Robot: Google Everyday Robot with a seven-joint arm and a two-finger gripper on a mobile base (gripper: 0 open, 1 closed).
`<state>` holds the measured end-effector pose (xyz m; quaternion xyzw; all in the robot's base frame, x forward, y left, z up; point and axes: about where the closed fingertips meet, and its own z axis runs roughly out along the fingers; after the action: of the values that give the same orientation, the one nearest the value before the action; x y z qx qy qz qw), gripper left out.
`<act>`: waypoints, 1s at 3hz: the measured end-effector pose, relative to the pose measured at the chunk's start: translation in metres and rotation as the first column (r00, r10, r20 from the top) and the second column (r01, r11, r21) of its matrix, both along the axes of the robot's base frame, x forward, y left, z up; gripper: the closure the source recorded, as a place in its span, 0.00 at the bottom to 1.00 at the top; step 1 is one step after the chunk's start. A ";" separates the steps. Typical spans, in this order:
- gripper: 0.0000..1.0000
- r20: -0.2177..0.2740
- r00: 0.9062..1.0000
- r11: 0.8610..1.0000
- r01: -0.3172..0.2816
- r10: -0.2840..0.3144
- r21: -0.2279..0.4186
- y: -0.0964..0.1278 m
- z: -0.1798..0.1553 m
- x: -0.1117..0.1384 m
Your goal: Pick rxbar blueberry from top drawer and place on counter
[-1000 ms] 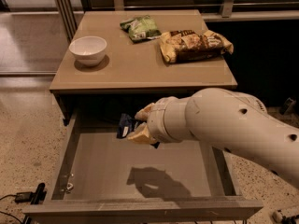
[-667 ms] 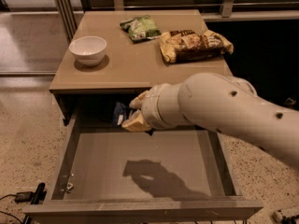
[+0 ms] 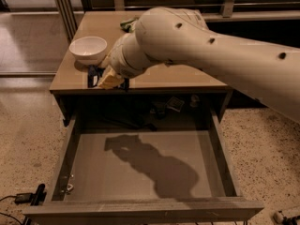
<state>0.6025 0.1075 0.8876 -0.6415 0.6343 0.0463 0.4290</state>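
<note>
My gripper [image 3: 104,80] is at the end of the big white arm, above the front left part of the counter [image 3: 187,78]. It is shut on the rxbar blueberry [image 3: 93,76], a small dark navy wrapper that sticks out to the left of the tan fingers [image 3: 112,80]. The bar hangs just over the counter's surface, in front of the white bowl. The top drawer [image 3: 65,158] is pulled wide open below; its flat bottom carries only the arm's shadow.
A white bowl [image 3: 88,48] stands on the counter's left side. A bit of a green bag [image 3: 126,24] shows behind the arm. Small items [image 3: 176,103] lie in the dark behind the drawer. A cable and plug [image 3: 29,198] lie on the floor at left.
The gripper has risen out of the drawer with the bar and moved left, up to counter height. The arm now hides the bags.
</note>
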 end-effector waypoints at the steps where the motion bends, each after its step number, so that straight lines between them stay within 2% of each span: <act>1: 1.00 0.024 0.998 0.998 -0.055 0.054 0.043 0.021 0.018 0.041; 2: 1.00 -0.019 1.000 0.987 0.010 -0.007 0.158 -0.021 0.015 0.077; 3: 1.00 -0.057 0.992 0.962 0.126 -0.116 0.241 -0.099 0.013 0.108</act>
<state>0.7104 0.0083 0.9010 -0.5427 0.6708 0.1114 0.4931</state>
